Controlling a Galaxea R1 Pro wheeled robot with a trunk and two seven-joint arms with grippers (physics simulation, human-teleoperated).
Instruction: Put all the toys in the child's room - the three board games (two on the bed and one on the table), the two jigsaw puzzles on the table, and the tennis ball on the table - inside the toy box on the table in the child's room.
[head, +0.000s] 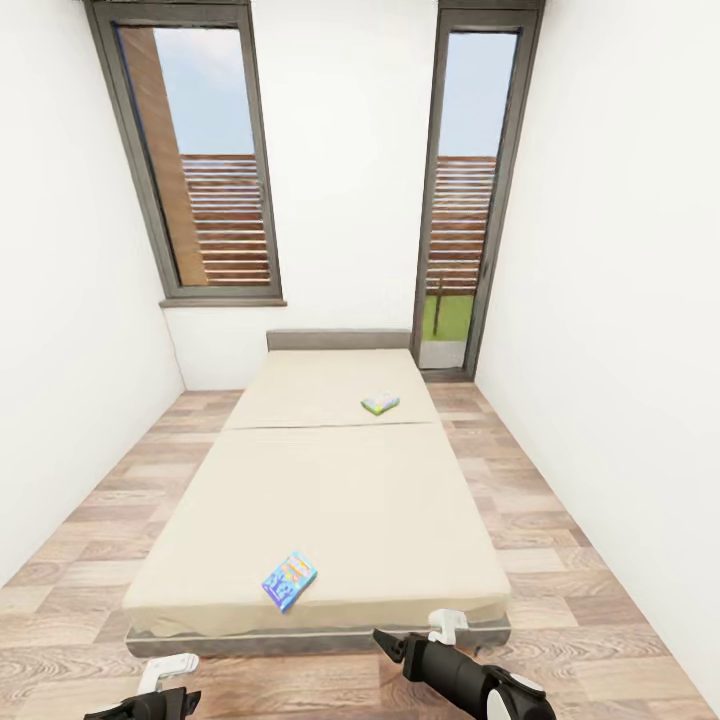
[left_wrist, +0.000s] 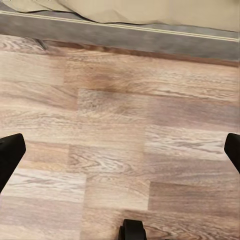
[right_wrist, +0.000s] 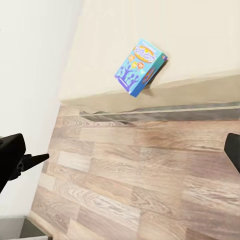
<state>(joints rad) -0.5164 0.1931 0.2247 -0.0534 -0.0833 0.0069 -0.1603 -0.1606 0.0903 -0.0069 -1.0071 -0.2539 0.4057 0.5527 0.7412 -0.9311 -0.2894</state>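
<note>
**Both claws empty at the foot of the bed; two games on the mattress**

Left gripper (head: 170, 672): low over the wood-plank floor (head: 80, 600), just short of the bed's grey frame (head: 300, 640). Left wrist view: fingers (left_wrist: 10, 157) spread wide, bare planks between them. Open, empty.

Blue board game (head: 289, 580): flat on the beige mattress (head: 330, 500) near the foot edge, ahead of both claws and between them, closer to the right one. Right wrist view shows it (right_wrist: 139, 67) near the mattress edge.

Green-white board game (head: 380, 404): far up the bed, well beyond both claws.

Right gripper (head: 440, 630): at the bed's foot frame, right of the blue game. Right wrist view: fingers (right_wrist: 11, 155) wide apart, nothing held.
</note>
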